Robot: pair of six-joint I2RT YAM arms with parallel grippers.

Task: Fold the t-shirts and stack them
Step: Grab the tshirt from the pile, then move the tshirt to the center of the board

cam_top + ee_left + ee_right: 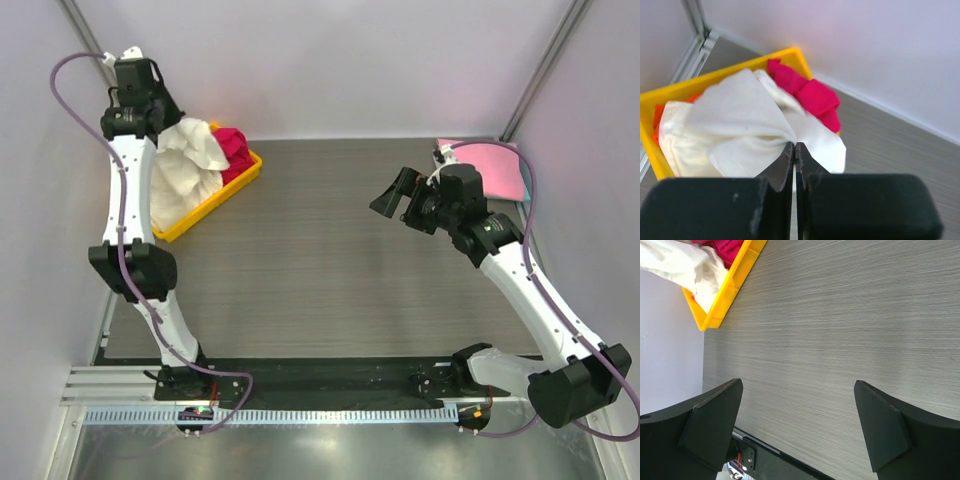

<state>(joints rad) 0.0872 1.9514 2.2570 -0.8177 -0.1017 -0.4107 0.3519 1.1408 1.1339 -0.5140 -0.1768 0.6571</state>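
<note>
A cream-white t-shirt [735, 120] is bunched up over the yellow tray [654, 155] at the table's back left. My left gripper [795, 146] is shut on a fold of it, and the cloth puckers at the fingertips. Seen from above, the white t-shirt [185, 165] hangs lifted from my left gripper [165, 128] above the tray [212, 203]. A magenta t-shirt [810, 92] lies behind it in the tray, and a bit of orange cloth [657, 117] shows at the left. My right gripper [395, 195] hovers open over bare table, nothing between its fingers [715, 420].
A pink t-shirt [490, 165] lies flat at the table's back right, behind the right arm. The grey wood-grain table [320, 260] spreads between the two arms. White walls and metal frame posts stand close round the back and sides.
</note>
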